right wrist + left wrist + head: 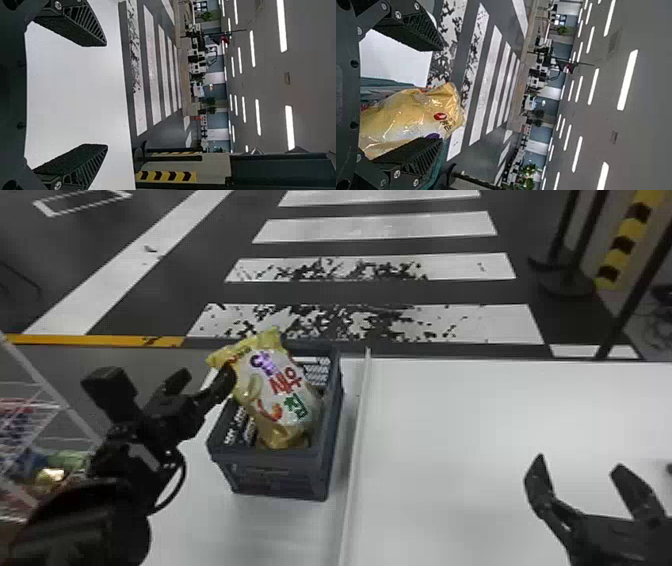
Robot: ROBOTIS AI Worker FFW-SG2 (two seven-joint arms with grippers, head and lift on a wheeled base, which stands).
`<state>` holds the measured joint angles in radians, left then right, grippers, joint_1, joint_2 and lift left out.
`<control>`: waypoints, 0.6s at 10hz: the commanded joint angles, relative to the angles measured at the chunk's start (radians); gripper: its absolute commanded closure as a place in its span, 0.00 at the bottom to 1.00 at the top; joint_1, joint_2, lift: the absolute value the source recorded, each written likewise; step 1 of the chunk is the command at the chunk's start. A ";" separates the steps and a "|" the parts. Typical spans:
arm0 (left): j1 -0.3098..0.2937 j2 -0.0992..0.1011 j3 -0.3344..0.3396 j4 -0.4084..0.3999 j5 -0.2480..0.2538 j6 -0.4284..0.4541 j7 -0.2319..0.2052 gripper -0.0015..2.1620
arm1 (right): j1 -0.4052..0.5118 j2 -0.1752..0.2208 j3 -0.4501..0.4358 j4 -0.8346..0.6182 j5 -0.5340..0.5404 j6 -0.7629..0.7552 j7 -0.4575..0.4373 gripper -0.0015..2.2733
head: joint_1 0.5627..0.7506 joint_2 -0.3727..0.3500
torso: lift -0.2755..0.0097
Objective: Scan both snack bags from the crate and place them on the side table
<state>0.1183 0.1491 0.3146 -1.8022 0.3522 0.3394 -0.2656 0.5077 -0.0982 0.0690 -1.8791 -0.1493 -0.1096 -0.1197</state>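
One snack bag leans in the crate, unplaced — left hand and right hand spread, unclenched; scanning unclear.

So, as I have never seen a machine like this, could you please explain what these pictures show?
This is a two-armed robot, and each arm ends in a gripper with two black fingers. One picture looks down from its head; the other two come from cameras on its wrists and are turned on their side. On the white table stands a dark crate, with a snack bag sticking up out of it at a tilt. The left gripper is at the bag, its fingers apart; the right gripper is open over the white surface to the right. Neither seems to hold anything.
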 commanded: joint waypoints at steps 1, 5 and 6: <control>-0.055 0.003 0.000 0.060 0.004 0.022 -0.018 0.09 | 0.002 0.000 0.000 0.000 -0.003 0.008 0.000 0.04 | 0.70 0.73 | 0.63; -0.131 0.004 0.001 0.124 -0.012 0.065 -0.116 0.04 | 0.005 -0.002 -0.001 -0.002 -0.003 0.008 0.000 0.04 | 0.70 0.69 | 0.63; -0.134 0.004 0.001 0.124 -0.012 0.074 -0.115 0.04 | 0.006 -0.002 -0.001 -0.003 -0.004 0.008 0.000 0.04 | 0.70 0.69 | 0.63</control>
<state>-0.0134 0.1534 0.3157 -1.6779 0.3405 0.4080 -0.3805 0.5132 -0.0997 0.0674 -1.8818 -0.1525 -0.1018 -0.1196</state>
